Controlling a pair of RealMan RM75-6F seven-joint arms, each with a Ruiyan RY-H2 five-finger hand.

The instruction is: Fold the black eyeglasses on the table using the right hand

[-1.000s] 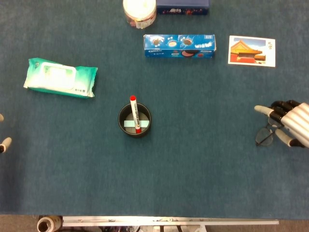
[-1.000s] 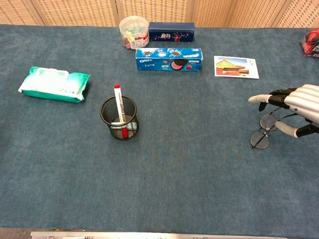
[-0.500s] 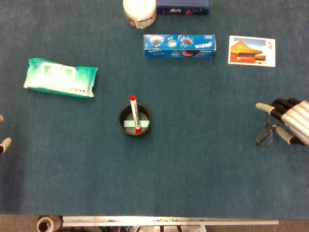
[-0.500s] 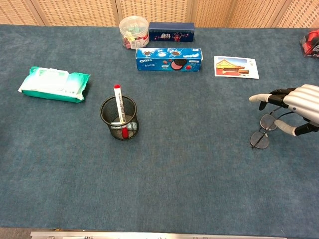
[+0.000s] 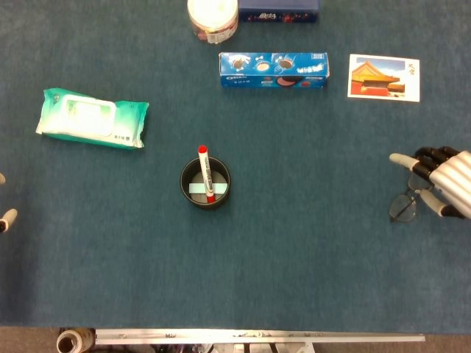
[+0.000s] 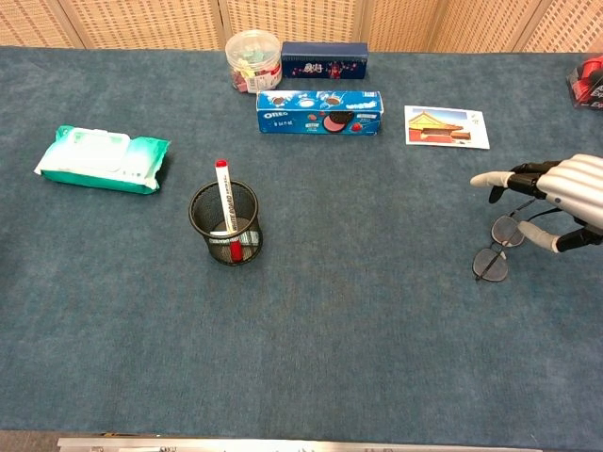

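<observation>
The black eyeglasses (image 5: 403, 208) lie on the blue cloth near the table's right edge, thin-framed with round lenses, also in the chest view (image 6: 492, 258). My right hand (image 5: 444, 183) hovers over their right side, fingers spread and thumb stretched out to the left. In the chest view my right hand (image 6: 558, 196) has one finger pointing down close to the frame; contact cannot be told. It holds nothing. Only the fingertips of my left hand (image 5: 6, 219) show at the left edge of the head view, apart and empty.
A black mesh pen cup (image 5: 205, 182) with a red marker stands mid-table. A green wet-wipes pack (image 5: 92, 118) lies at the left. A blue cookie box (image 5: 273, 70), a postcard (image 5: 383, 77), a round tub (image 5: 212, 18) and a dark box (image 5: 280, 10) sit along the back.
My right hand has barely moved. The eyeglasses have not moved. The left hand stays put.
</observation>
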